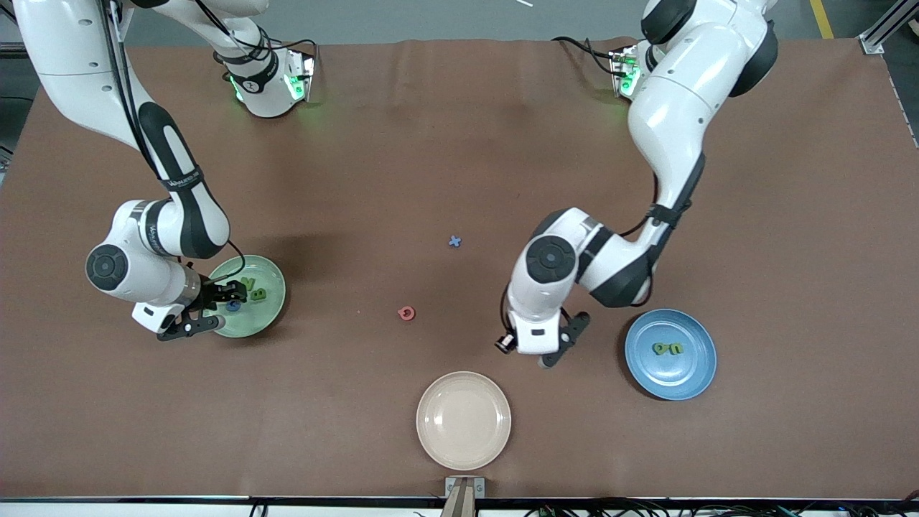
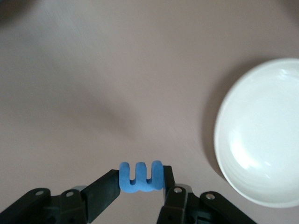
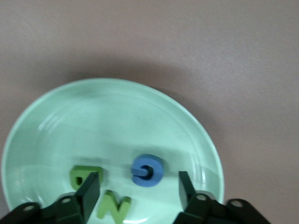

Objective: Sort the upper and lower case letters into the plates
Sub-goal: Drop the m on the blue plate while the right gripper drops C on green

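My right gripper (image 1: pixel 215 309) (image 3: pixel 138 186) hangs open just over the pale mint plate (image 1: pixel 269 276) (image 3: pixel 117 116). A blue G (image 1: pixel 233 306) (image 3: pixel 147 170) lies on that plate between the open fingers, beside a green B (image 3: pixel 84 176) and a green N (image 3: pixel 114 205). My left gripper (image 1: pixel 563 341) (image 2: pixel 140 179) is shut on a blue m-shaped letter (image 2: pixel 140 177), above bare table between the cream plate and the blue plate (image 1: pixel 689 388). Two green letters (image 1: pixel 668 349) lie in the blue plate. A blue x (image 1: pixel 454 241) and a pink Q (image 1: pixel 406 313) lie loose mid-table.
A cream-beige plate (image 1: pixel 463 420) (image 2: pixel 261 135) sits near the table's front edge, nearer to the front camera than the pink Q. Both arm bases stand along the table's back edge. Brown table surface lies between the three plates.
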Controlling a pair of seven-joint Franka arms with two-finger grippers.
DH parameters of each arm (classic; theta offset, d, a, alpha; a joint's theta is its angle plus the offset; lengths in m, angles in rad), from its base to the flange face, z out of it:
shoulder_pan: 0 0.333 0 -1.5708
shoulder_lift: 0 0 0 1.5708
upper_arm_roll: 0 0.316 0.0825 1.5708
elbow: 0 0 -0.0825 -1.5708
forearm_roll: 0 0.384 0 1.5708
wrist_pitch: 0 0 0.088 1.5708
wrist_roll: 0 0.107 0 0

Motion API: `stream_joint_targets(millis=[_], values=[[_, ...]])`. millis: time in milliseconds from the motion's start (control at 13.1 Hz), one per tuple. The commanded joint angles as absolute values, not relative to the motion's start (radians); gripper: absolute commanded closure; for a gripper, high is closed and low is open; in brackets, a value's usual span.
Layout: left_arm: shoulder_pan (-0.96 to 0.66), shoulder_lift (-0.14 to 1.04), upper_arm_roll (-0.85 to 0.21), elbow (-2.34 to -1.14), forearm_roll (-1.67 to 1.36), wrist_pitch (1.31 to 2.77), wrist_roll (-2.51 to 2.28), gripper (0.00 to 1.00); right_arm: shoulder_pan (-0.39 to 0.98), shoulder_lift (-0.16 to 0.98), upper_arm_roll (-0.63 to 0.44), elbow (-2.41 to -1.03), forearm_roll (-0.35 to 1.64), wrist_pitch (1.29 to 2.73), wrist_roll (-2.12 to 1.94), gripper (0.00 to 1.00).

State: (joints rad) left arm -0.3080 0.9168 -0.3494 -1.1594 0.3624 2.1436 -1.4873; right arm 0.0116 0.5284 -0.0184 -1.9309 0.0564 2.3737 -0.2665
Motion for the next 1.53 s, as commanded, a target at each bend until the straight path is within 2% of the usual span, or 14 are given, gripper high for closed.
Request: stream_joint_targets(millis=[0, 153, 458, 610, 839, 915, 992, 1068, 1144, 1297, 1449], values=[[-0.183, 0.806, -0.389, -1.323, 0.351, 2.115, -1.311, 1.0, 0.131, 0.506, -0.009, -1.899, 0.057, 2.341, 0.011, 0.0], [-0.074, 0.747, -0.411, -1.434, 0.362, 2.123, -1.159, 1.0, 0.262, 0.531, -0.009, -1.84, 0.058, 2.348, 0.283, 0.0], [0.056, 0.71, -0.411, -1.545, 0.365, 2.132, -0.887, 1.0, 0.49, 0.722, -0.011, -1.614, 0.066, 2.352, 0.664, 0.0], [0.115, 0.712, -0.411, -1.583, 0.367, 2.152, -0.765, 0.99, 0.541, 0.781, -0.015, -1.539, 0.058, 2.353, 0.735, 0.0], [0.173, 0.718, -0.411, -1.634, 0.415, 2.221, -0.681, 0.96, 0.566, 0.808, -0.02, -1.506, 0.041, 2.359, 0.741, 0.08], [0.176, 0.719, -0.411, -1.634, 0.426, 2.223, -0.681, 0.82, 0.568, 0.813, -0.021, -1.505, 0.041, 2.367, 0.742, 0.11], [0.179, 0.718, -0.411, -1.634, 0.426, 2.221, -0.68, 0.52, 0.568, 0.818, -0.021, -1.505, 0.041, 2.381, 0.752, 0.12], [0.179, 0.715, -0.411, -1.634, 0.425, 2.217, -0.681, 0.15, 0.569, 0.822, -0.021, -1.503, 0.041, 2.39, 0.784, 0.14], [0.179, 0.709, -0.411, -1.634, 0.425, 2.212, -0.687, 0.01, 0.572, 0.828, -0.021, -1.499, 0.038, 2.393, 0.801, 0.15], [0.17, 0.677, -0.417, -1.634, 0.419, 2.183, -0.698, 0.01, 0.577, 0.844, -0.023, -1.485, 0.031, 2.395, 0.804, 0.18], [0.169, 0.654, -0.486, -1.634, 0.408, 2.103, -0.745, 0.01, 0.58, 0.854, -0.029, -1.482, 0.031, 2.408, 0.805, 0.2]])
